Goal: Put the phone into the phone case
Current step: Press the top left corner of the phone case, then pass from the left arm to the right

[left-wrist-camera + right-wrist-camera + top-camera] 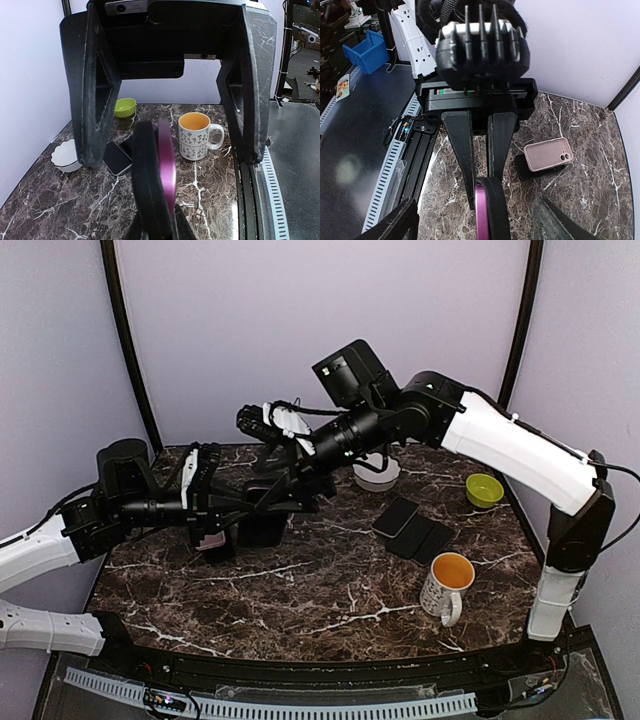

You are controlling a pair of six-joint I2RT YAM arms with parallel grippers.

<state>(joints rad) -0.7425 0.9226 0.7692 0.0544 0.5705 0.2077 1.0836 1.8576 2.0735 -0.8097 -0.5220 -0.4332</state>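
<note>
Purple phone (167,170) with black case (146,180), edge-up, clamped in left fingers (462,155), long axis toward right fingers (95,100), spread wide.

Bright, even light; only soft shadows are cast by the mug (447,585). Faint sheen is seen on the marble table (300,600). The black and purple item (155,180) is blurred close up.

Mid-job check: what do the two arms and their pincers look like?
Both the left arm and right arm have white shells on the base-side links, black joints and forearms, and black cables running alongside. The right pincer has flat black fingers with triangular cut-outs, scuffed pale. The left pincer has slim black fingers under a finned black block.
</note>
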